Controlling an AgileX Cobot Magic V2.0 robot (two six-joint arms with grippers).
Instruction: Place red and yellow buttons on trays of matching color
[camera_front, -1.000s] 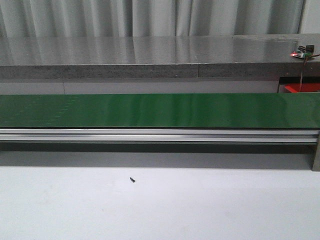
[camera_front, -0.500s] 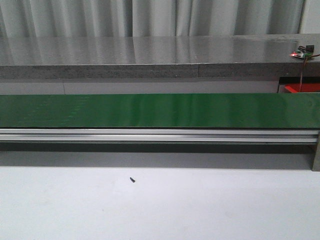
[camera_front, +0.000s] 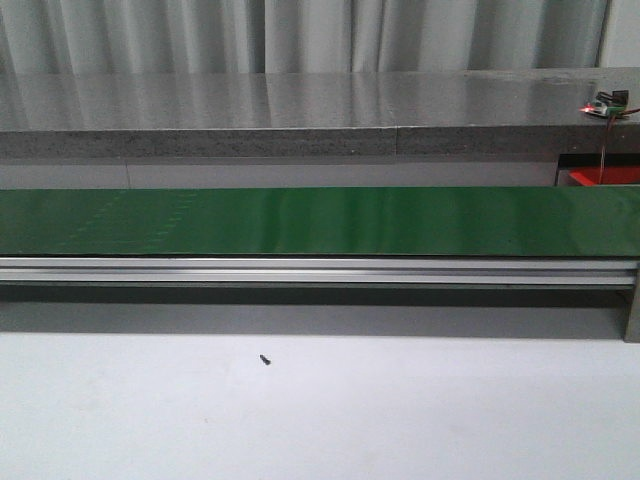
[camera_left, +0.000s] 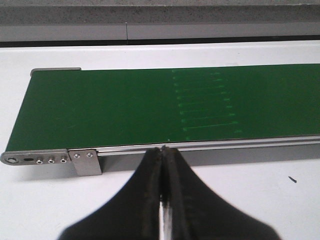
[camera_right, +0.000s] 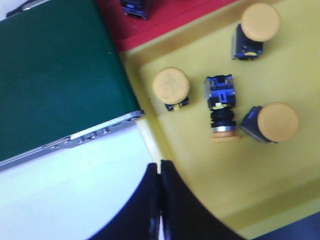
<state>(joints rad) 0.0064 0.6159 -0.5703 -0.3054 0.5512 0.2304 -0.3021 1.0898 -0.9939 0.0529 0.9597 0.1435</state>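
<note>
the belt (camera_front: 320, 221) was bare; both grippers, left (camera_left: 162, 165) and right (camera_right: 159, 177), were clenched on nothing. four yellow buttons (camera_right: 170, 86) sat in the yellow tray (camera_right: 200, 165), upper right of the right wrist view, closest to the right gripper.

Four yellow buttons are counted on the one yellow tray (camera_right: 280, 190): one (camera_right: 171, 86) nearest the belt, one (camera_right: 260, 23) at the far side, one (camera_right: 278, 121) with its cap up, and one (camera_right: 222, 116) lying on its side. One red tray (camera_right: 165, 20) is seen, with two dark items (camera_right: 134, 7) on it, too cut off to identify. One green belt (camera_front: 320, 220) is counted. One small black speck (camera_front: 265, 359) is seen on the table (camera_front: 400, 410). Two end effectors are counted, the left (camera_left: 162, 165) and the right (camera_right: 159, 180).
</note>
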